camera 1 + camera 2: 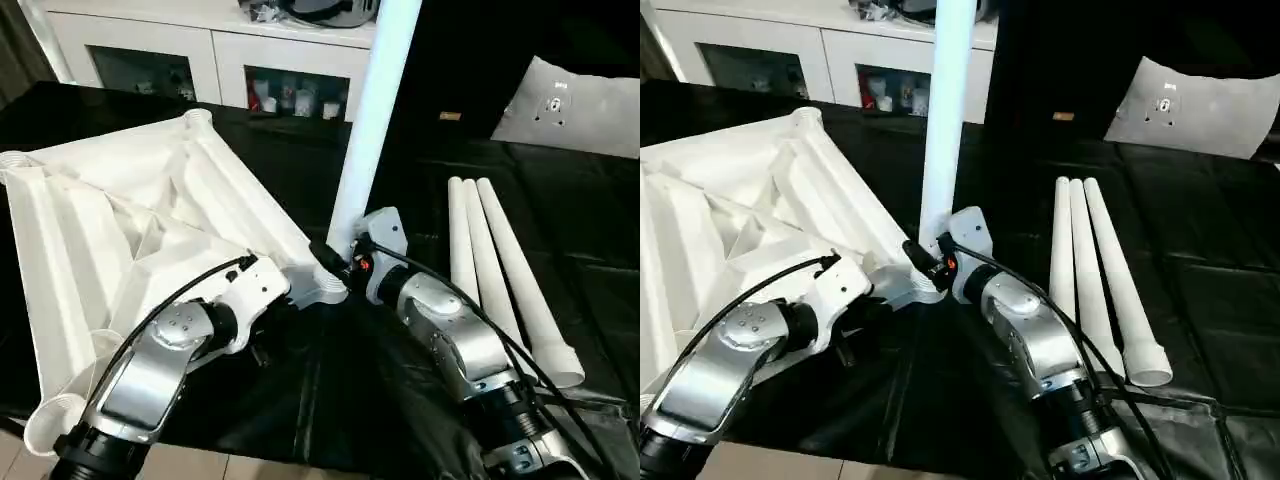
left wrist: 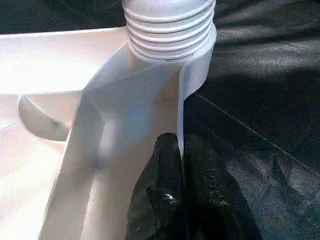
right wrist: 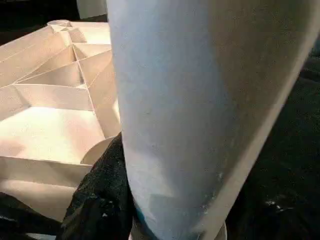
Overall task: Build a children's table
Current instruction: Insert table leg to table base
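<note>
While the left fingers [image 2: 172, 165] pinch the tabletop [image 1: 120, 230] rim just beside its near corner socket [image 1: 325, 285], the right fingers [image 1: 335, 258] grasp the upright leg [image 1: 365, 130] standing in that socket, its long axis vertical. Three spare legs [image 1: 500, 270] lie well right of the socket on the desk [image 1: 580, 200].

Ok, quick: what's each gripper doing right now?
Left gripper: shut on the thin edge wall of the table top, near the corner socket.
Right gripper: closed around the upright leg standing in that socket.
</note>
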Available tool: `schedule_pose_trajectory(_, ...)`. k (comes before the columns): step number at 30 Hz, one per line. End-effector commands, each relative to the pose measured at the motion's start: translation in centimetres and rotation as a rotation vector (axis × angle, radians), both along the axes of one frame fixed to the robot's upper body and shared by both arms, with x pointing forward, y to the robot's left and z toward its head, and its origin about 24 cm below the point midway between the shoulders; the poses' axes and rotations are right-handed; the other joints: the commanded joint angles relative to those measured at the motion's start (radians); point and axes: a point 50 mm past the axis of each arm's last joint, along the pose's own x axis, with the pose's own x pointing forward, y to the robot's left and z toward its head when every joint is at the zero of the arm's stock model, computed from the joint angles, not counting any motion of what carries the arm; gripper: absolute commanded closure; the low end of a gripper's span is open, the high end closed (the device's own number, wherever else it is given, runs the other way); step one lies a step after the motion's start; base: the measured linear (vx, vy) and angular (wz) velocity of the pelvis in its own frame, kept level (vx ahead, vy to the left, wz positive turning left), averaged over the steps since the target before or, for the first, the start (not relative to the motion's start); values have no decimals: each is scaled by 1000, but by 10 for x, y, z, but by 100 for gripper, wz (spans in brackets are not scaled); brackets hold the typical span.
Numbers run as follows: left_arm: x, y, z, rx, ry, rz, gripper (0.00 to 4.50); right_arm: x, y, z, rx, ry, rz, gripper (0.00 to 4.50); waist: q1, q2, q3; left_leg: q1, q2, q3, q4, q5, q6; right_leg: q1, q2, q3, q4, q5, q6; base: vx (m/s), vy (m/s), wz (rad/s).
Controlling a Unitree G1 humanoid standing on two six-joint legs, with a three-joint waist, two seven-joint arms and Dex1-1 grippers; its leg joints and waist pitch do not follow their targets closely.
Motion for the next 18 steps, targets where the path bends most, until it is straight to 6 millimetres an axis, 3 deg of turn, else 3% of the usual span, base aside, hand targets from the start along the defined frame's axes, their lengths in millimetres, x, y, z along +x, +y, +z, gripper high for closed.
schedule_pose_trajectory(1,7,-1,20,-12,-79,39,450,-5,-22,-40,-87,164,-102,261,4,18,-50,-11,36,-1,-70,-79,13,52,-64,40,-59,-58,-215,0,0,0)
schedule_pose_trajectory(2,7,-1,20,-10,-79,39,450,-5,-21,-40,-80,164,-101,261,5,20,-50,-10,36,-1,-69,-75,14,52,-63,40,-58,-51,-218,0,0,0)
schedule_pose_trajectory(5,9,0,19,-6,-74,49,450,-4,-21,-39,-79,157,-100,191,6,19,-53,-11,35,-1,-67,-64,19,55,-64,39,-57,-27,-224,0,0,0)
schedule_pose_trajectory(12,14,2,22,-2,-91,33,450,-1,-28,-40,-102,137,-139,139,8,20,-60,-12,32,-1,-61,-17,33,61,-63,37,-49,39,-245,0,0,0)
schedule_pose_trajectory(13,14,3,22,-3,-90,29,450,-1,-31,-40,-99,146,-153,139,9,27,-61,-11,33,-2,-61,-20,31,61,-64,37,-48,39,-247,0,0,0)
schedule_pose_trajectory(14,16,4,22,0,-98,9,450,-1,-31,-38,-57,157,-140,111,8,26,-64,-11,33,-2,-60,-24,29,63,-63,36,-47,44,-249,0,0,0)
schedule_pose_trajectory(18,18,7,21,20,-113,-37,450,-3,-34,-32,12,141,-110,83,12,26,-65,-11,33,-2,-58,-9,42,64,-62,37,-45,78,-252,0,0,0)
